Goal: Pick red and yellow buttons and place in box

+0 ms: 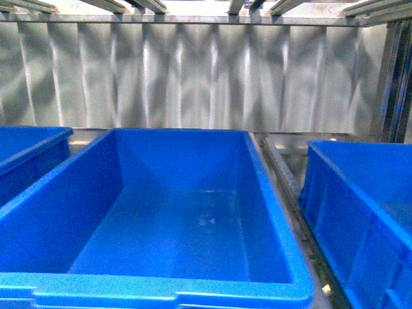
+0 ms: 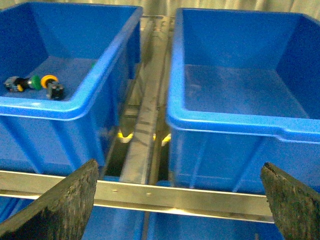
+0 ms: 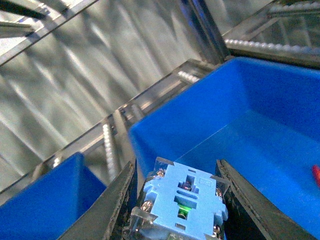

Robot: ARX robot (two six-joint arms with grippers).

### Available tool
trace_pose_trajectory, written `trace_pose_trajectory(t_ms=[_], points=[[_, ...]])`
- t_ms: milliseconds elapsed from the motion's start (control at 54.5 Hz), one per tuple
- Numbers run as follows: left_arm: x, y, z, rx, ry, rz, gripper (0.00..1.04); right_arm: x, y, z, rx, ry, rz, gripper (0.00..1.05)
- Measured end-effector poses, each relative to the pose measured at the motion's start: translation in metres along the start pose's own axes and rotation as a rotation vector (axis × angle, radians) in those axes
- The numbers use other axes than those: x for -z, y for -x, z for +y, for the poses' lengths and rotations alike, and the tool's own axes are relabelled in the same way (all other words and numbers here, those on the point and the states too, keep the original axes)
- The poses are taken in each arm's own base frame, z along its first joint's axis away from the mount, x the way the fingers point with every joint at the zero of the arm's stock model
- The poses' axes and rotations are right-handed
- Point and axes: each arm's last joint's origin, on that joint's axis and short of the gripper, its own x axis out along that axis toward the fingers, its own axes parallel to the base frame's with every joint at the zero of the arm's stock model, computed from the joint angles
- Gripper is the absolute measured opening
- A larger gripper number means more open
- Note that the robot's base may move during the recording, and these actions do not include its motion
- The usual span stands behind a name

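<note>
Blue plastic is filling the front view: a left bin (image 1: 29, 151) is showing only a corner, the large middle box (image 1: 270, 212) is sitting with a bare floor, and a right bin (image 1: 335, 212) is standing just beside it across a metal rail (image 1: 280, 167). Neither arm is showing here.

From the left wrist camera, the left gripper (image 2: 177, 200) is hanging with its dark fingers (image 2: 60, 202) spread wide and nothing between them, above a steel crossbar (image 2: 165, 196). Beyond it, a bin (image 2: 75, 107) is holding a yellow-capped button (image 2: 51, 85) lying on its side, touching or just beside a green-capped button (image 2: 34, 82); a further small part by them is too blurred to name. The neighbouring bin (image 2: 225, 127) is showing a bare floor.

From the right wrist camera, the right gripper (image 3: 175, 200) is clamping a light-blue terminal block (image 3: 182, 202) with screw heads at its corners; its cap colour is hidden. Behind it, a bin (image 3: 200, 120) is showing a sliver of something red (image 3: 316, 176) at the picture's edge.
</note>
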Motion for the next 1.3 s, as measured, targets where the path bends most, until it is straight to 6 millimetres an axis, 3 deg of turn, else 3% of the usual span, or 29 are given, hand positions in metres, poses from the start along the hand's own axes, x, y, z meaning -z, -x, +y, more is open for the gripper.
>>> trace_pose_trajectory(t_ms=[165,404,514,679,1082,1266,1302], points=[[0.0,0.0,0.0,0.006,-0.002,0.0,0.97,0.007,-0.029,-0.006,0.035,0.115,0.058,0.39],[0.0,0.0,0.0,0.001,-0.002,0.001,0.97,0.014,-0.095,-0.005,0.058,0.273,0.219,0.39],[0.0,0.0,0.0,-0.002,-0.002,0.001,0.97,0.029,-0.143,-0.022,0.126,0.313,0.353,0.39],[0.0,0.0,0.0,-0.002,-0.002,0.001,0.97,0.063,-0.184,-0.038,0.19,0.45,0.543,0.39],[0.0,0.0,0.0,-0.002,-0.002,0.001,0.97,0.125,-0.207,-0.073,0.25,0.639,0.749,0.39],[0.0,0.0,0.0,-0.002,-0.002,0.001,0.97,0.126,-0.211,-0.072,0.26,0.694,0.713,0.63],[0.0,0.0,0.0,-0.002,-0.002,0.001,0.97,0.126,-0.211,-0.071,0.256,0.706,0.696,0.72]])
